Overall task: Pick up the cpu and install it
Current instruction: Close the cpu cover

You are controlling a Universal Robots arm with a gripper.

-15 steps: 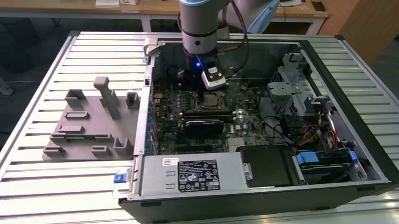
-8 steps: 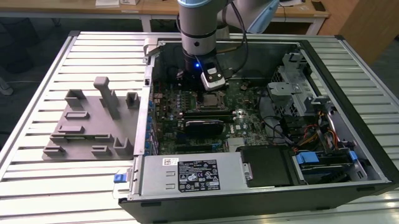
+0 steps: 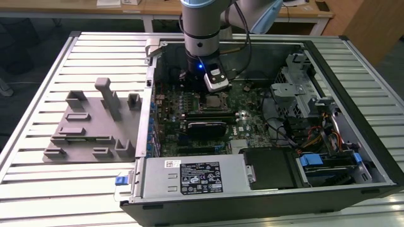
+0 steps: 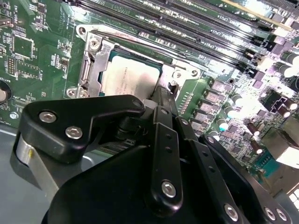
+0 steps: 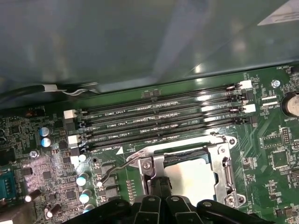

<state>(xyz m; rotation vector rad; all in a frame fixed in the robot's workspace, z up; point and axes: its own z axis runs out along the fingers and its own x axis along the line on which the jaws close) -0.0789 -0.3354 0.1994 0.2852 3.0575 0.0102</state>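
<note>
We see the cpu (image 3: pixel 215 100) lying flat in its socket frame (image 4: pixel 93 59) on the motherboard (image 3: pixel 254 126), silver top up. It sits toward the far edge of the board, just beside the rows of memory slots (image 5: pixel 163 122). In both wrist views the cpu (image 4: pixel 127 76) (image 5: pixel 195 176) fills the open socket frame (image 5: pixel 225 164), and the thin wire lever (image 5: pixel 117 169) stands out from the frame's edge.

The gripper (image 3: pixel 214 89) hangs straight down into the open computer case (image 3: pixel 373 142). In both wrist views the gripper (image 4: pixel 164 94) (image 5: pixel 161 181) has its tips at one edge of the cpu. We see them drawn close together with no gap between them, and they clasp nothing.

The case lies on its side on the slatted metal table (image 3: pixel 38 189). The grey plastic tray (image 3: pixel 88 137) sits apart, toward the table's edge at the exterior view's left.
</note>
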